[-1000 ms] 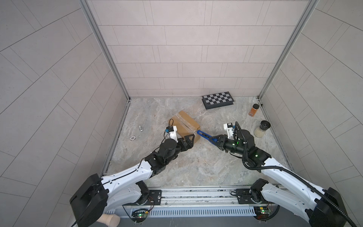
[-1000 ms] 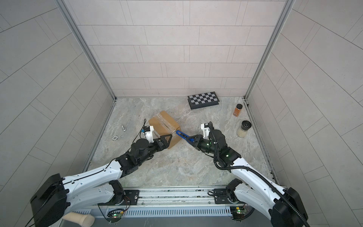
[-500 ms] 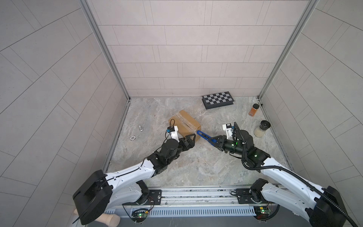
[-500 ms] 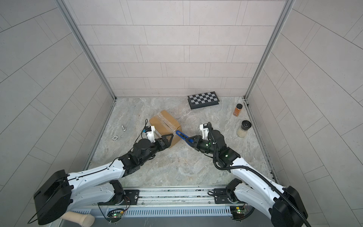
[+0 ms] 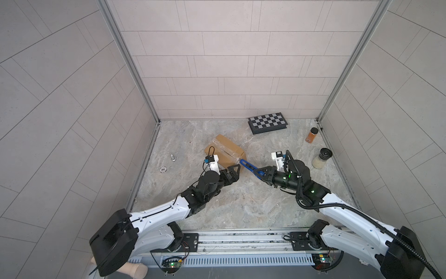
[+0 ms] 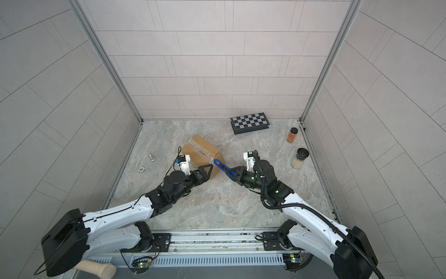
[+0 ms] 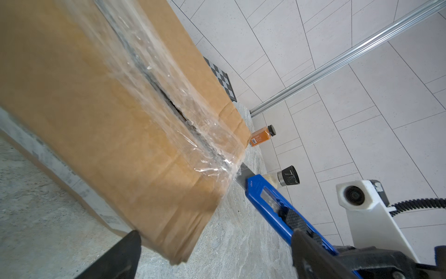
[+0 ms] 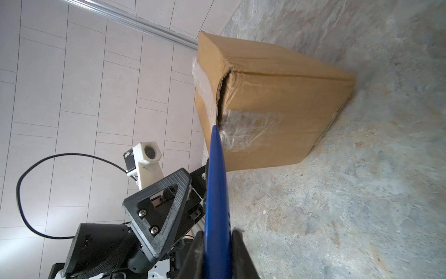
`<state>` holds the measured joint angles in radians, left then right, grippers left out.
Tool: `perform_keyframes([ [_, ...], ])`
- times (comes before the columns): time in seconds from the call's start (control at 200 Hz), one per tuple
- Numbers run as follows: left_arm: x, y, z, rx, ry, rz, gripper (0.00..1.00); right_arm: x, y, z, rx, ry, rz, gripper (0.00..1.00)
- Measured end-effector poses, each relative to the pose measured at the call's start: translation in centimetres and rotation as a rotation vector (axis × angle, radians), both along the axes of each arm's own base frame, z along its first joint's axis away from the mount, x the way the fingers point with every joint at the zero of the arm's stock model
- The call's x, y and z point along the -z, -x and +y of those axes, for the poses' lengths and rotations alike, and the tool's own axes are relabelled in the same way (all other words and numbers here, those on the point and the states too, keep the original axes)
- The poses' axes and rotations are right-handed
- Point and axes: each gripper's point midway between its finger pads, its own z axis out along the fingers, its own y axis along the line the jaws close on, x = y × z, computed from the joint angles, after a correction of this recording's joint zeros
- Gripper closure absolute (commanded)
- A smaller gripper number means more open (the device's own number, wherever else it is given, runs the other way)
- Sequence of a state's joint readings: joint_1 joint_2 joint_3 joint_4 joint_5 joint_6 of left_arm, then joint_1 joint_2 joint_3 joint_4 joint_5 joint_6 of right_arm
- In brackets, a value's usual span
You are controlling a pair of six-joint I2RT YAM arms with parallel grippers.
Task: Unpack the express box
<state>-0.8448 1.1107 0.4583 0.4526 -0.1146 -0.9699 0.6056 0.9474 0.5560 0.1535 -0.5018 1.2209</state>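
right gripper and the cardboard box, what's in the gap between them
A blue utility knife spans it: the right gripper clamps the handle, and the left wrist view shows the blade tip at the taped corner of the box.

express box (image 7: 101, 116) — partly off-frame

Back wall (image 5: 229, 60), left wall (image 5: 60, 108) and right wall (image 5: 398, 96) enclosing cell, all showing pale grey rectangular tiles. Aluminium posts (image 5: 129, 60) running up both rear corners. Grey-beige marbled floor (image 5: 241, 205) taking soft, even light. Metal rail (image 5: 241, 241) running along front edge.
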Motion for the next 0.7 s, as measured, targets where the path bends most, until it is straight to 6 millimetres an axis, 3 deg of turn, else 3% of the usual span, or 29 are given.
perform_keyframes([
  [0.32,0.5,0.1,0.4,-0.01,-0.021,0.014,0.0,1.4,0.8,0.9,-0.054,0.109,-0.062,1.0],
  [0.701,-1.3,-0.1,1.2,-0.031,0.016,-0.02,0.0,1.3,1.0,0.3,-0.059,0.157,-0.067,1.0],
])
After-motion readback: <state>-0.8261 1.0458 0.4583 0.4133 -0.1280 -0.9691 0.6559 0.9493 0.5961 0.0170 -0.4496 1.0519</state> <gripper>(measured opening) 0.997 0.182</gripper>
